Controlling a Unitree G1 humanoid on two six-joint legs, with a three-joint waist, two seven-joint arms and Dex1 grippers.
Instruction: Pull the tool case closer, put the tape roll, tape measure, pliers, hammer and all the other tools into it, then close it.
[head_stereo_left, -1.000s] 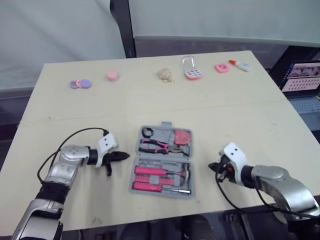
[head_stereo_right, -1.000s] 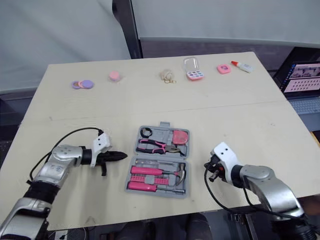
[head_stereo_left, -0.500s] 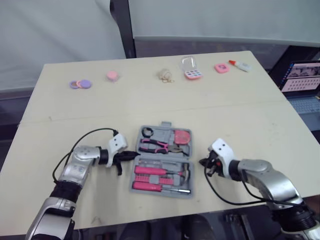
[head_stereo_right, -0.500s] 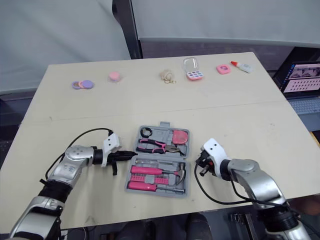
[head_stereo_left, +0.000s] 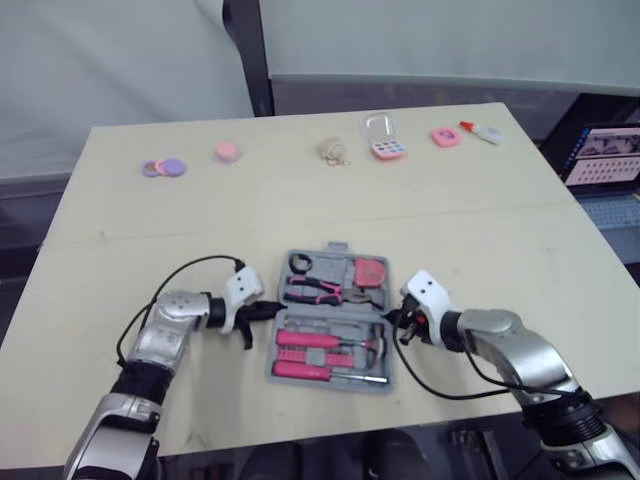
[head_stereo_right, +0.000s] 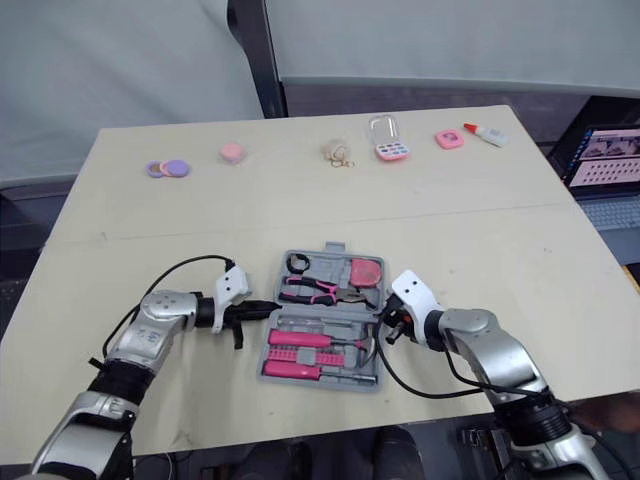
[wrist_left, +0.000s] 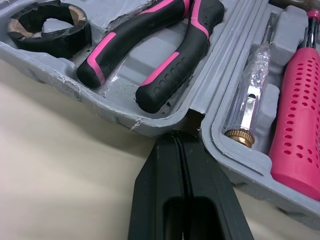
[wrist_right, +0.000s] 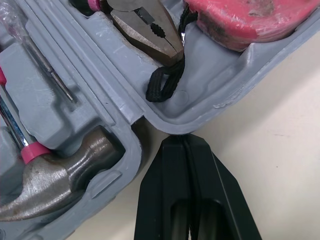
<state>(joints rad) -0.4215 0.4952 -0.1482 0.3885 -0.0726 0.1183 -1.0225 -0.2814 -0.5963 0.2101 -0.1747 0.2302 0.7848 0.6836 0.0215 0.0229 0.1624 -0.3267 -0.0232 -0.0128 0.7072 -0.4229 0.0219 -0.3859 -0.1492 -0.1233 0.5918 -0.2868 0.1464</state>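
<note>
The tool case (head_stereo_left: 331, 250) lies open and filled near the bench's (head_stereo_left: 300, 200) front edge, with the left gripper (head_stereo_left: 270, 309) and right gripper (head_stereo_left: 392, 320) (jaws clenched, holding nothing) at its hinge ends, so only pulling it closer and then closing it seem left, which calls for folding one half over.

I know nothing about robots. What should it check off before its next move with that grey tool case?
1. Seated in the tool case: tape roll, pliers, tape measure, hammer: ok.
2. Tip of left claw shut, at the hinge on one side of the case: ok.
3. Tip of right claw shut, at the hinge on the opposite side: ok.
4. Loose black strap inside the rim: ok.
5. Case closed: not ok, it lies open flat.
</note>
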